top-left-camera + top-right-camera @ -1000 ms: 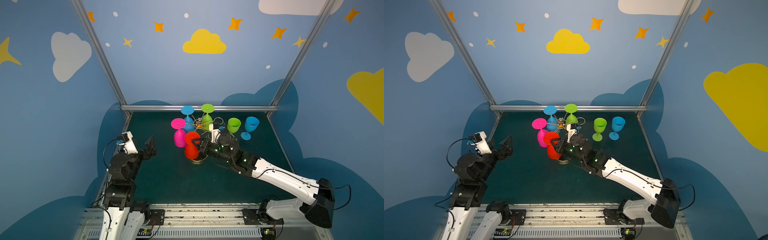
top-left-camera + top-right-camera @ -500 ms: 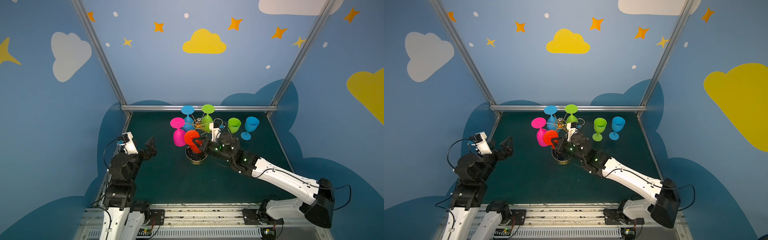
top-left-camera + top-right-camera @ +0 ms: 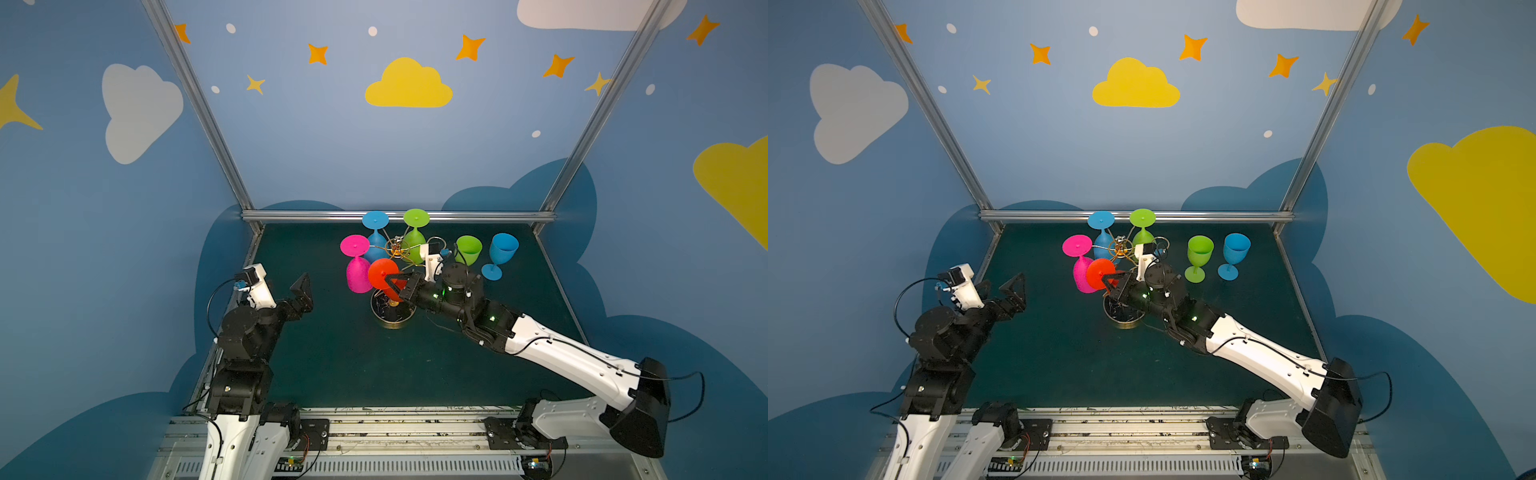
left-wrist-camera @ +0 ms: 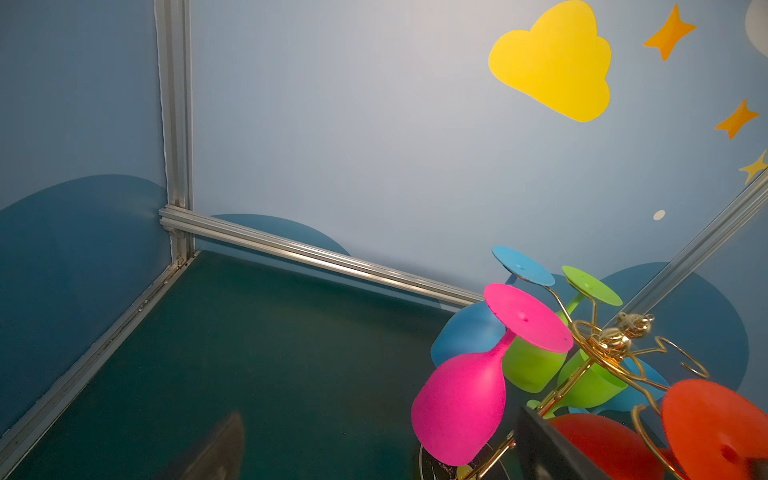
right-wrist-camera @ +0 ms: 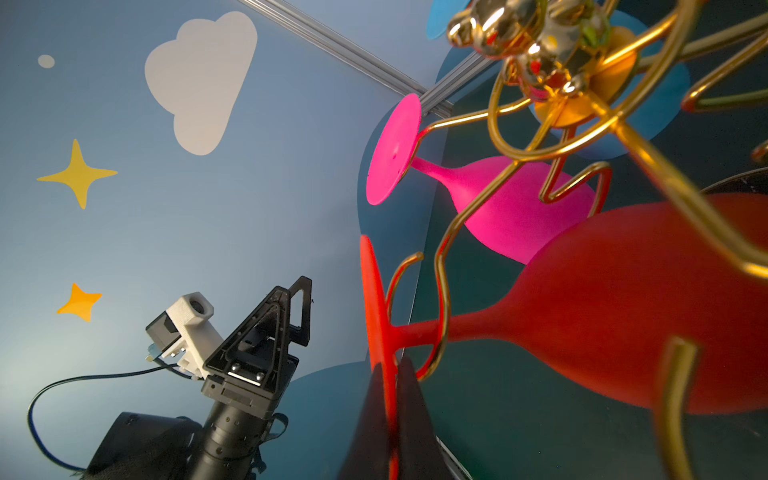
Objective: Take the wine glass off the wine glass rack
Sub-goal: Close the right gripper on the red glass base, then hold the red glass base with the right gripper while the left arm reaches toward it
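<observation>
The wine glass rack (image 3: 395, 248) (image 3: 1121, 248) (image 4: 611, 340) (image 5: 540, 41) is a gold wire stand on a round dark base (image 3: 390, 318). A red wine glass (image 3: 380, 272) (image 3: 1098, 272) (image 4: 706, 428) (image 5: 623, 299) hangs upside down on its near side, with its stem still inside a wire loop. My right gripper (image 3: 390, 279) (image 3: 1109, 279) (image 5: 390, 365) is shut on the edge of the glass's flat foot. My left gripper (image 3: 291, 291) (image 3: 1000, 286) (image 4: 382, 457) (image 5: 270, 328) stands open and empty, left of the rack.
A pink glass (image 3: 357, 274), a blue glass (image 3: 375, 232) and a green glass (image 3: 415, 232) also hang on the rack. A green glass (image 3: 468, 249) and a blue glass (image 3: 503, 249) stand upright to its right. The back rail (image 3: 395, 216) runs close behind.
My right gripper has closed onto the red glass's foot. The red glass has shifted up and in toward the rack's post, uncovering the round base. The left arm has barely moved.
</observation>
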